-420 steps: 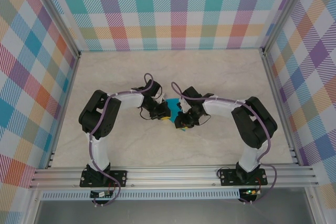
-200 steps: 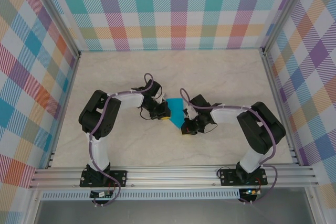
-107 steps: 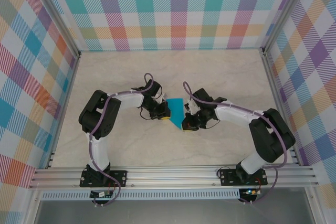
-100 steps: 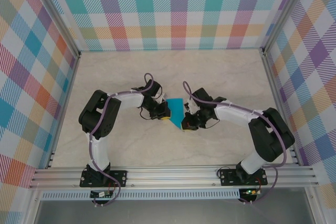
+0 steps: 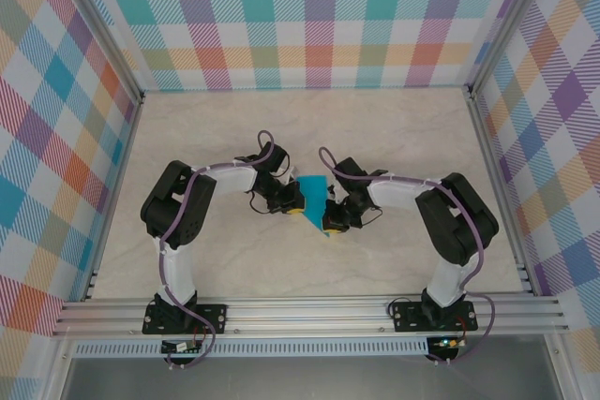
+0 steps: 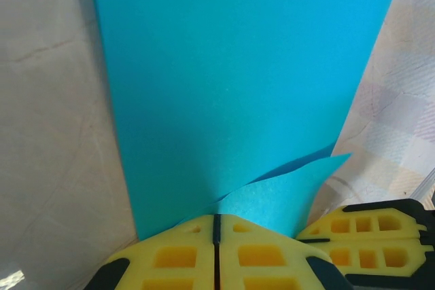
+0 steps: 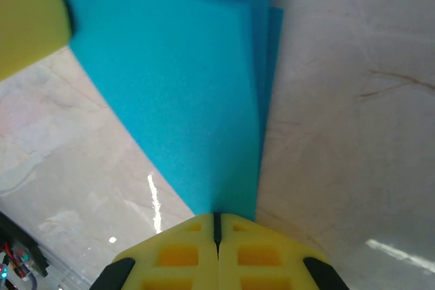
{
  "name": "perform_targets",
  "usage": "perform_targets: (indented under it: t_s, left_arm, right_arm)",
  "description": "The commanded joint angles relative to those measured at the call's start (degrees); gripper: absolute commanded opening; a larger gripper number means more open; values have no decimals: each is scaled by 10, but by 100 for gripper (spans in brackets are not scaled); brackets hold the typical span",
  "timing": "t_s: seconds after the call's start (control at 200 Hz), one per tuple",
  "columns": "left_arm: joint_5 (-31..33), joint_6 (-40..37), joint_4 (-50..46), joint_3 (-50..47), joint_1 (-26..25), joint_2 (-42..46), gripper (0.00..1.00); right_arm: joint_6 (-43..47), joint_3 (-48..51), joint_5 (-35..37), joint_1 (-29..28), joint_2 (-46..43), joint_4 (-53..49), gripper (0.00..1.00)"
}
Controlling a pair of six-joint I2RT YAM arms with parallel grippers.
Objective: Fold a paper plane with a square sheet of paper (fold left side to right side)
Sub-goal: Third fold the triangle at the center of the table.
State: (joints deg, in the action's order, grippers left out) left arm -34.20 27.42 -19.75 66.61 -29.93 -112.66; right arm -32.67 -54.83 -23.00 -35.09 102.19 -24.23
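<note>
Two closed grippers are meeting at one teal paper (image 5: 314,196) in the middle of the table (image 5: 394,138), and you are seeing it folded into a narrow wedge. Its long axis is running near to far, leaning slightly, with the wide end lying at the far side and the sharp tip pointing toward the near edge and a little to the right.

On the left, your left gripper (image 5: 294,204) is sitting against the paper's left edge, about halfway along. From the left wrist, the paper (image 6: 238,86) is widening away from the camera, a small flap is lifting beside the fingers, and the gripper (image 6: 216,219) is showing its yellow pads pressed together. You cannot tell whether any paper is caught between them.

On the right, your right gripper (image 5: 330,223) is sitting near the tip, on the paper's right side. From the right wrist, the layered paper (image 7: 177,100) is narrowing down to the gripper (image 7: 217,219), whose pads are likewise together. Whether they are pinching the tip or only touching it is not clear.
</note>
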Motion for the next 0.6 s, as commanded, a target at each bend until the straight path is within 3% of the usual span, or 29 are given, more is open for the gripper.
perform_targets:
  t_s: [0.0, 0.295, 0.595]
  left_arm:
    - [53, -8, -46, -11, 0, 11, 7]
    - [27, 0, -16, -16, -11, 84, 10]
    - [15, 6, -16, -24, -64, 88, 7]
  right_arm:
    - [-9, 8, 19, -2, 29, -17, 0]
    - [-8, 19, 55, -2, 39, -49, 0]
    - [-5, 17, 63, -2, 38, -55, 0]
